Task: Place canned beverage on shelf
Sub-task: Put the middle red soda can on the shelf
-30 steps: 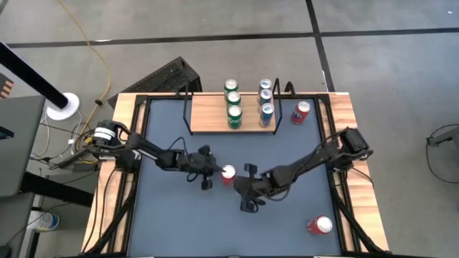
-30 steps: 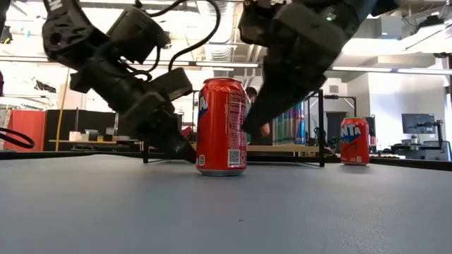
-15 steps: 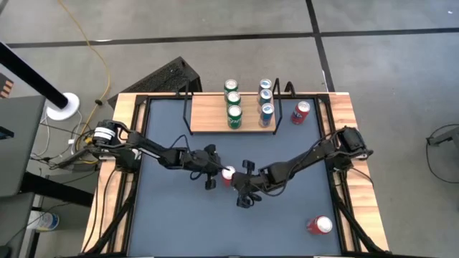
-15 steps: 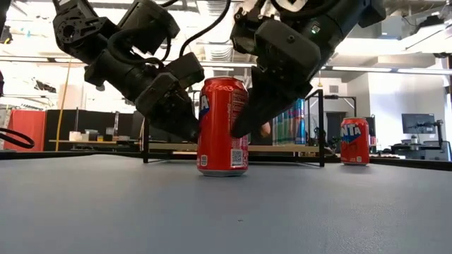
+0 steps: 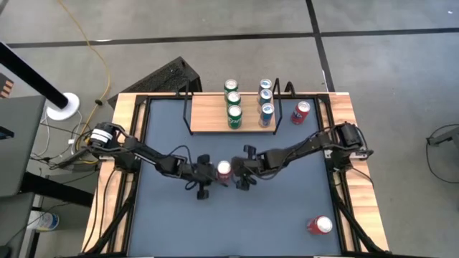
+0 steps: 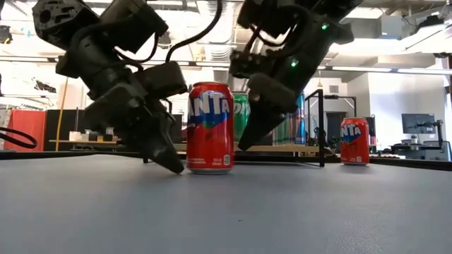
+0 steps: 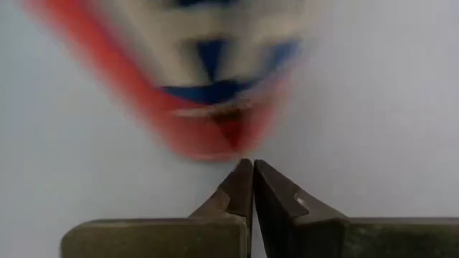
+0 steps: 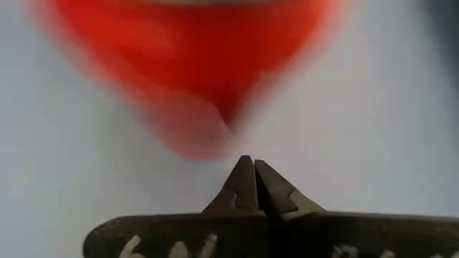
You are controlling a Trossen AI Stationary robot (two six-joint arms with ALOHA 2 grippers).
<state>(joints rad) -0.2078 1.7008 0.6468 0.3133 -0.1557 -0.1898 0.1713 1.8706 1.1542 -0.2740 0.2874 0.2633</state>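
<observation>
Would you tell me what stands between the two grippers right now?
An upright red can stands between the shut left gripper and the shut right gripper; the high view shows it best.

Your red can (image 5: 224,169) has shifted a little toward the left side of the table, and in the low view it has turned so its logo now faces the camera. Your left gripper (image 5: 206,172) has pulled back and sits lower beside the can. Your right gripper (image 5: 242,173) has moved up toward the shelf (image 5: 208,115), close on the can's other side.
</observation>
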